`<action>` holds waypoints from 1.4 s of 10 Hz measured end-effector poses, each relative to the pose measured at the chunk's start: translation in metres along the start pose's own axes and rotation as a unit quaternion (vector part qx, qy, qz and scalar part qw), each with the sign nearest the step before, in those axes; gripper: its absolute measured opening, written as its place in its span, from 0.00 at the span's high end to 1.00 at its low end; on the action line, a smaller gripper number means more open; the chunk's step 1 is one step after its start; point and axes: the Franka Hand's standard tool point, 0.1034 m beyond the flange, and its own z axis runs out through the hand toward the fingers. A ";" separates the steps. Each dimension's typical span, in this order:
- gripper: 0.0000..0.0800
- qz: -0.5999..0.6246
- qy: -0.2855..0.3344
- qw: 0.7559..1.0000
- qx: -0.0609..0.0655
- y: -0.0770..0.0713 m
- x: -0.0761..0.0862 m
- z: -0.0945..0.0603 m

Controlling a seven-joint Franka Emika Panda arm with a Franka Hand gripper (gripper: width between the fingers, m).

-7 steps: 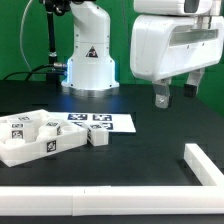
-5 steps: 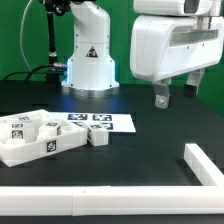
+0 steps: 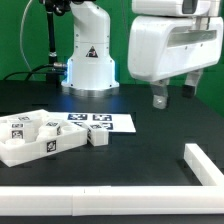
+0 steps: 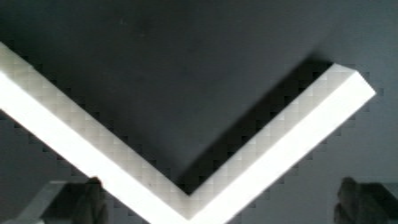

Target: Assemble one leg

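The gripper [image 3: 174,93] is seen at the upper right of the exterior view, above the black table [image 3: 140,150]. Its fingers are spread and nothing is held between them. The leg [image 3: 97,138] is found left of centre in that view, resting on the table, well apart from the gripper. It is set just beside a cluster of white tagged parts [image 3: 35,142] at the left edge. The marker board [image 3: 100,122] is laid just behind the leg. A white wall [image 3: 205,165] is run along the lower edge and lower right. In the wrist view, a corner of the wall [image 4: 107,140] is shown below the dark fingertips [image 4: 68,203], which are set wide apart.
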 end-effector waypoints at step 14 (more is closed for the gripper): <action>0.19 0.024 -0.050 0.998 0.036 -0.016 -0.128 0.025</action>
